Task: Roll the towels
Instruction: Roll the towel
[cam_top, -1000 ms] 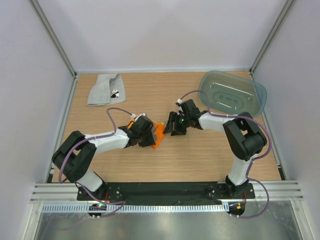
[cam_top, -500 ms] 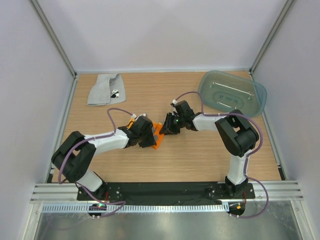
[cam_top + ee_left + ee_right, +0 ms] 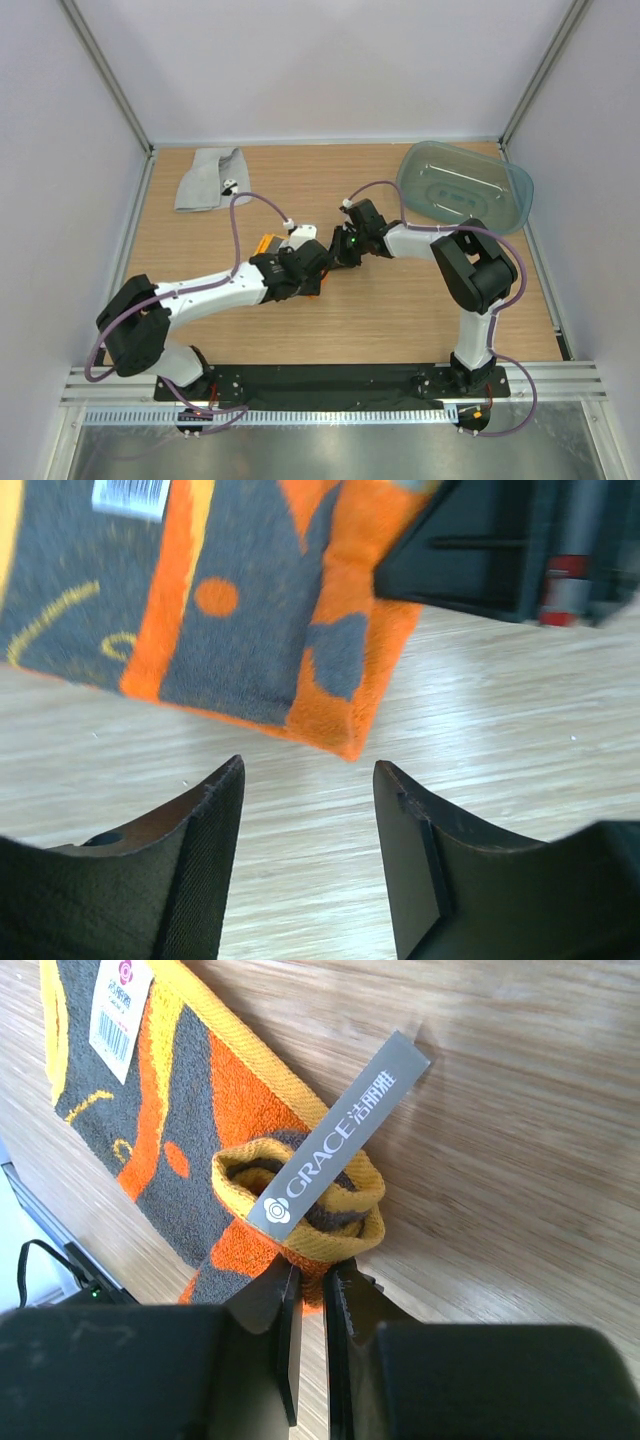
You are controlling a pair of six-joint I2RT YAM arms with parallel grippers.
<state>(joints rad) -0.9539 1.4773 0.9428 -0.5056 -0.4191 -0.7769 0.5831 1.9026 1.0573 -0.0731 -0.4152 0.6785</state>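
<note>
1) orange-yellow terry towel with dark grey pattern (image 3: pixel 170 1110): mostly flat, one end curled into small loose roll, grey "GRACE" strip across roll, white barcode tag on flat part; left of translucent blue-green plastic tub (image 3: pixel 465 185), nearer.
2) plain light grey cloth towel (image 3: pixel 208 177): loosely folded, rumpled; far left of tub.

From my seat: patterned towel (image 3: pixel 268 243) sits mid-table (image 3: pixel 400 300), with the left gripper (image 3: pixel 316 264) over it and the right gripper (image 3: pixel 337 250) on its 3 o'clock end. Plain towel (image 3: pixel 205 178) is well off at 10 o'clock, the tub (image 3: pixel 463 187) at 2.
</note>
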